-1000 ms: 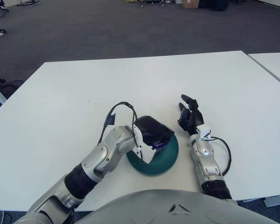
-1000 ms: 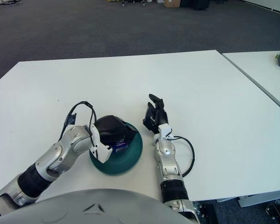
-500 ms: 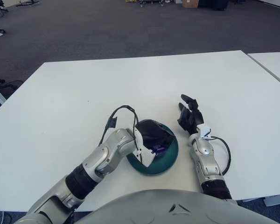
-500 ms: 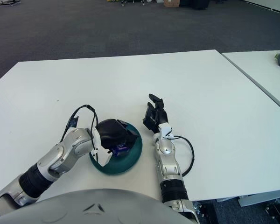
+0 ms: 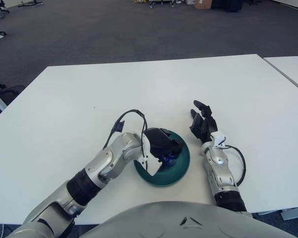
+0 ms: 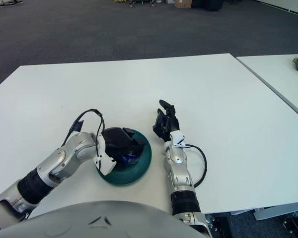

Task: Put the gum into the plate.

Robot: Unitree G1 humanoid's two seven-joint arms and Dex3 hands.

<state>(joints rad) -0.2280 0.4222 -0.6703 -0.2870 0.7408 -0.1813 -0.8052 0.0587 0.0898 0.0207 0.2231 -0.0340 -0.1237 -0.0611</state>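
White table (image 5: 79,99) lies broadly bare toward its far edge. Near its front edge sits the teal plate (image 5: 180,169); the left hand (image 5: 161,143) hovers over it, fingers loosened around the gum (image 5: 167,159) lying inside. Just beside, the right hand (image 5: 202,124) rests, fingers relaxed.

Both forearms were silver-grey with black ribbed cuffs; each black three-fingered hand, left hand (image 5: 161,141) and right hand (image 5: 202,124), trailed a looping black cable.

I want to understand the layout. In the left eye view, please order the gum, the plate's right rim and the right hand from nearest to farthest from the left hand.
1. gum: under the left hand, over the plate.
2. plate's right rim: just right.
3. right hand: farthest, on the table right of the plate.
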